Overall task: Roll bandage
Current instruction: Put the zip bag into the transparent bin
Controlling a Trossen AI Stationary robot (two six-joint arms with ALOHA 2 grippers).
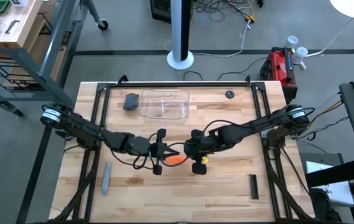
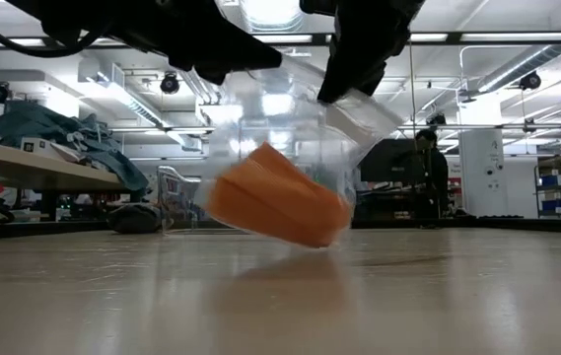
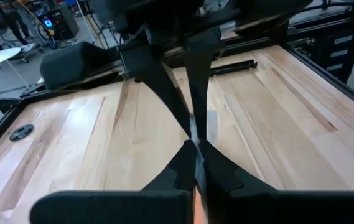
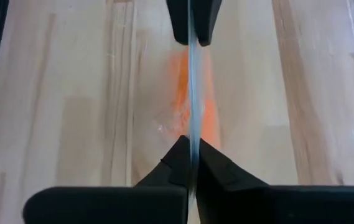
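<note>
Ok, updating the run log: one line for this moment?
left gripper: shut on wrapper | right gripper: shut on wrapper | bandage: inside, lifted mid-table

Bright, even overhead light; ceiling lamps (image 2: 270, 12) glare in the low view. Soft shadows on the table (image 1: 226, 186). Bandage (image 2: 278, 207) blurred up close there; wrist views soft and smeared.

Soft matt orange bandage (image 2: 278, 209) in glossy clear plastic wrapper (image 2: 359, 116), pale wood table (image 1: 226, 186)
</note>
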